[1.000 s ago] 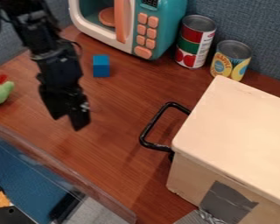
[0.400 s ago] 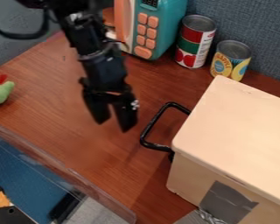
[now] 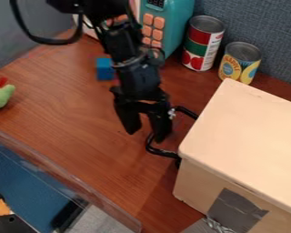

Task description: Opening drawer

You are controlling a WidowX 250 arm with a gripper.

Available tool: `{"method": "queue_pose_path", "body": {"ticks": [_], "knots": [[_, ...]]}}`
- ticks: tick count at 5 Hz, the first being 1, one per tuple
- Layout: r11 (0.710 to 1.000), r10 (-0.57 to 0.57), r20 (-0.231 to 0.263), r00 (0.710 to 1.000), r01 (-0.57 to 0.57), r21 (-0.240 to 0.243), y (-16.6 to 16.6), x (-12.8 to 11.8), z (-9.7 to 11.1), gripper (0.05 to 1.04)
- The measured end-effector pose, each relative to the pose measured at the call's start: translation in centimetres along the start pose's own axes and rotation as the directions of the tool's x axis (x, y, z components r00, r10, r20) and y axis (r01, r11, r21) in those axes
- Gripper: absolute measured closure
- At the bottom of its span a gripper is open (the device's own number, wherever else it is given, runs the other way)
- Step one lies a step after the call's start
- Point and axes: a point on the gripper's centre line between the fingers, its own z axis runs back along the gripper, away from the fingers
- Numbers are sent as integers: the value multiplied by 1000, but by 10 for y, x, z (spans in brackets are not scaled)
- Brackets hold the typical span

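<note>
My gripper [image 3: 147, 133] hangs over the table just left of the wooden drawer box, open, with a gap between its two fingers. Its right finger overlaps the middle of the black drawer handle [image 3: 162, 153] in the view; whether they touch I cannot tell. The handle sticks out from the left side of the pale box [image 3: 245, 136], and both its ends show around the gripper. The drawer front lies flush beneath the lid, as far as it shows.
A teal toy microwave [image 3: 178, 22] stands at the back, partly behind the arm. Beside it are a red can [image 3: 203, 43] and a yellow can [image 3: 239, 63]. A blue block [image 3: 104, 69] and a green toy [image 3: 0, 94] lie to the left.
The arm has moved right across the table from the left, bringing the gripper over to the handle. The box and handle have stayed put.
</note>
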Motion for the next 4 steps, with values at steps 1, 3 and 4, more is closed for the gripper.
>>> {"method": "queue_pose_path", "body": {"ticks": [1,3,4], "knots": [[1000,12,-16,1000,-12,11,-2,5,-17,84],[999,26,-33,999,-25,29,6,12,-41,439],[998,14,-41,999,-12,57,12,12,-43,749]]}}
